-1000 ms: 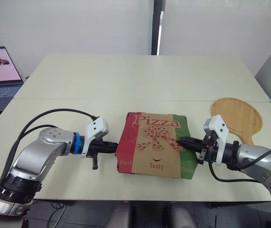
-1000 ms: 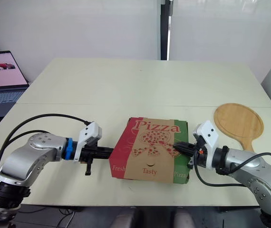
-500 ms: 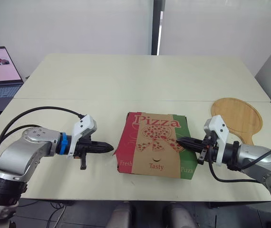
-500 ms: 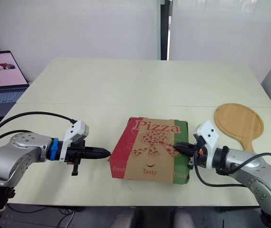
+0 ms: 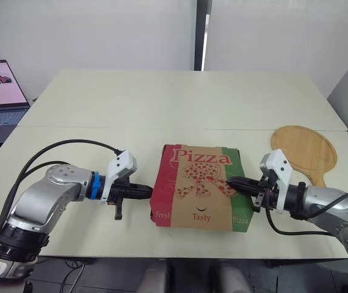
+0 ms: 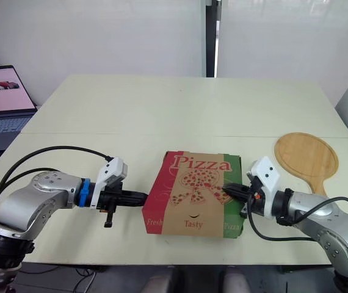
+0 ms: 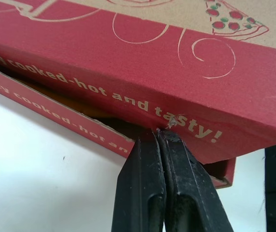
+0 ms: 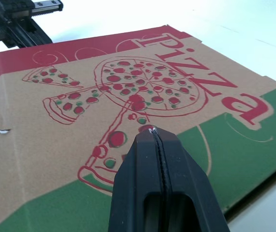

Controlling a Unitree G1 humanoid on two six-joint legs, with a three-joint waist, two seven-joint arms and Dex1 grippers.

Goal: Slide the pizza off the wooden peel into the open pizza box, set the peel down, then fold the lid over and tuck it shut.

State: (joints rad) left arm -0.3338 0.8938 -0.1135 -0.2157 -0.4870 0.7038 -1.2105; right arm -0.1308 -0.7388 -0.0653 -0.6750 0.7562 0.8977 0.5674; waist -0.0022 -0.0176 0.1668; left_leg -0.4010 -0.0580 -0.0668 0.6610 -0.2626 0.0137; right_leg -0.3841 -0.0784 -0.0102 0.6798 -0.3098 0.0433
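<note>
The pizza box [image 5: 198, 186] sits on the near part of the table [image 5: 162, 104], between the two grippers, with its printed lid folded down over it.

The left gripper [image 5: 145, 191] has its two black fingers pressed tight together, holding nothing. Its tip touches the red side of the box. In the left wrist view the fingertips [image 7: 150, 145] meet that side at the seam where the lid's red wall overlaps the lower wall. A dark gap runs along the seam, so the side looks not quite tucked flush. What lies inside the gap is too shadowed to tell.

The right gripper [image 5: 231, 181] is likewise pinched shut and empty. Its tip rests on top of the lid near the right edge, where the printed pizza slice meets the green band. The right wrist view shows the closed fingertips [image 8: 145, 145] lying on the cardboard.

Beyond the right gripper and to the right of the box, well apart from it, the wooden peel [image 5: 304, 148] lies flat on the table, its handle pointing toward the near edge.

At the far left, just off the table, stands an open laptop [image 5: 0, 91] with its screen lit.
</note>
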